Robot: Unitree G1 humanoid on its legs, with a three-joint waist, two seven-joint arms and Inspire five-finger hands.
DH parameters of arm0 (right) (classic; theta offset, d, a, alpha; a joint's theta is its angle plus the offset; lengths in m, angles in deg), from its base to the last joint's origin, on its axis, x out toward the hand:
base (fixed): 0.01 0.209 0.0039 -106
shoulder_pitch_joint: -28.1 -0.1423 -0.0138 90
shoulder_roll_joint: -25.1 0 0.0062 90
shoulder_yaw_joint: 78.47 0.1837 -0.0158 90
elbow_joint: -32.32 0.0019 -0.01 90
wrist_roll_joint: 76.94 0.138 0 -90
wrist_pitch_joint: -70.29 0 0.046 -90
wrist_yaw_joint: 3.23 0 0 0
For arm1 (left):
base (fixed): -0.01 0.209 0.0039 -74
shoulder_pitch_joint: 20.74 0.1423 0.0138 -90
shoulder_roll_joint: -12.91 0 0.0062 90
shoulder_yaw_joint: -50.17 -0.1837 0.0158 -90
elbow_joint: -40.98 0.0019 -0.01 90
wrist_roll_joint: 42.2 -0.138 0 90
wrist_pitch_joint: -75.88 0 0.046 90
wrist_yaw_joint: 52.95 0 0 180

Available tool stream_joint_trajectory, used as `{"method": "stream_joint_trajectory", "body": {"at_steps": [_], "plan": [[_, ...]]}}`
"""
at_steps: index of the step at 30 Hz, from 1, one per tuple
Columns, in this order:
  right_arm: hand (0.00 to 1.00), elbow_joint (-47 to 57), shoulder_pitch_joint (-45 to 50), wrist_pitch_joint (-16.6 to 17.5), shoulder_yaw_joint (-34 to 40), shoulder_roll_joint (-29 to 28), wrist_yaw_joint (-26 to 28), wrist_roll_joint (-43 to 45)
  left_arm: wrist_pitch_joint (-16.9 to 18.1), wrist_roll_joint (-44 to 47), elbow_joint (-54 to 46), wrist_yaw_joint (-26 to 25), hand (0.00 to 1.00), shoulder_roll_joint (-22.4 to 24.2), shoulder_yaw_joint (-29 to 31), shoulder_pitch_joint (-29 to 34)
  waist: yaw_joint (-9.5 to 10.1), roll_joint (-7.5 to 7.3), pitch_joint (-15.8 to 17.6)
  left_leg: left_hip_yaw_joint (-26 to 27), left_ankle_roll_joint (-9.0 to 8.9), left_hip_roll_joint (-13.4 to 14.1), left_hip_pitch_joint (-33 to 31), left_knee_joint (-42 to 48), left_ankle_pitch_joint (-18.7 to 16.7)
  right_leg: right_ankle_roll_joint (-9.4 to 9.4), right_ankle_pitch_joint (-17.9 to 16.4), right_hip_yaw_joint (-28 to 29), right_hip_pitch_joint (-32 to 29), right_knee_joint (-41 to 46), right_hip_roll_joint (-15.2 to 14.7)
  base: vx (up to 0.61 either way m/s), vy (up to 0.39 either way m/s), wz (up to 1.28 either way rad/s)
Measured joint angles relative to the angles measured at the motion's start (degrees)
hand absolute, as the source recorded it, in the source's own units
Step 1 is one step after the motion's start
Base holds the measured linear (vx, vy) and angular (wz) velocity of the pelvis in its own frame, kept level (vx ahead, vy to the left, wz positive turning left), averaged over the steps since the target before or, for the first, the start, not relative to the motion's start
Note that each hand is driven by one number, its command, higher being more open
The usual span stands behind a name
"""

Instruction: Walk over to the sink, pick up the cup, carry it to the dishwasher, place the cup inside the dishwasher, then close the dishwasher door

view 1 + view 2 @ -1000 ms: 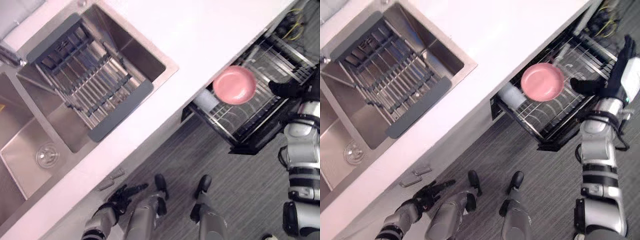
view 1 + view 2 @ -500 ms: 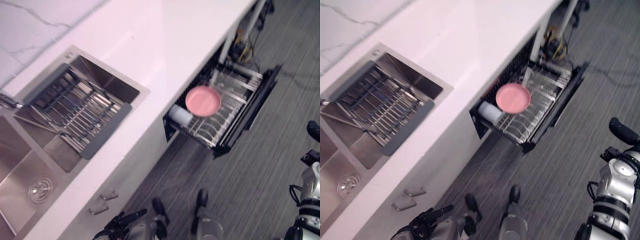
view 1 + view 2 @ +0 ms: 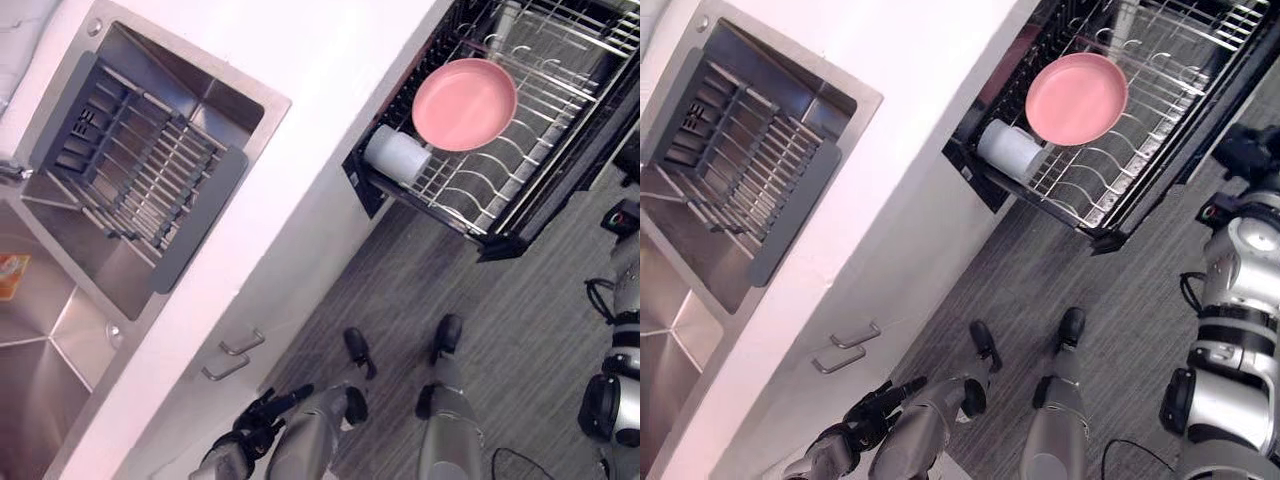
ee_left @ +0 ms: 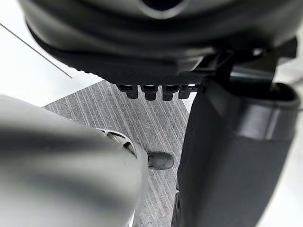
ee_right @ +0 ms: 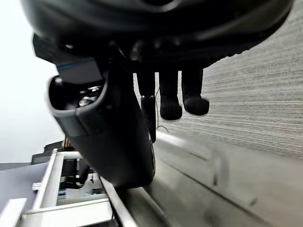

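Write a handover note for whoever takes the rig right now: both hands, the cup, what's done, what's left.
Left hand: open, empty, low by the cabinet front.
Right hand: closed, empty, beside the outer edge of the dishwasher door; I cannot tell whether they touch.
Cup: on its side in the pulled-out rack, next to the pink dish.
Done: cup is in the dishwasher.
Left: close the dishwasher door, probably with the right hand.
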Motion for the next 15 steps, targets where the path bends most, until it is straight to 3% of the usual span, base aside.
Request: {"method": "stream_joint_trajectory", "body": {"at_steps": [5, 9, 12, 15], "plan": [[0.00, -6.4, -1.5, -0.3, 0.0, 2.3, 0.0, -3.3, -1.1, 0.3, -0.3, 0.4, 1.00, 1.9, -0.2, 0.1, -0.07, 1.11, -0.8, -7.5, -0.63, -2.1, 2.2, -1.9, 2.2, 1.02, -4.3, -3.9, 0.8, 7.3, -3.3, 0.02, 0.031, 0.54], [0.00, -11.6, -3.2, -2.1, -0.3, 4.5, 0.1, -8.1, -2.1, -0.1, -2.1, 2.0, 1.00, 2.5, -1.1, 2.8, -0.22, 1.99, -1.4, -13.9, -1.59, -4.4, 6.1, -5.2, 4.1, 1.58, -10.9, -8.7, 2.3, 18.1, -8.6, -0.01, 0.025, 0.80], [0.00, -13.1, -4.1, -2.3, -2.1, 4.6, 2.2, -8.8, -2.4, -0.2, -3.1, 2.3, 1.00, 2.7, -1.0, 5.1, -0.41, 2.83, -2.1, -17.5, -2.64, -5.7, 8.6, -6.6, 4.9, 2.26, -14.1, -12.0, 4.8, 22.9, -11.6, -0.01, -0.026, 0.68], [0.00, -13.4, -4.2, -2.3, -4.2, 4.6, 7.1, -8.5, -2.5, -0.7, -3.2, 3.0, 1.00, 3.5, -0.5, 6.8, -0.44, 4.34, -3.2, -20.9, -2.29, -6.6, 10.8, -7.0, 5.6, 3.09, -16.8, -15.6, 8.1, 26.2, -13.8, 0.01, -0.080, 0.63]]}}
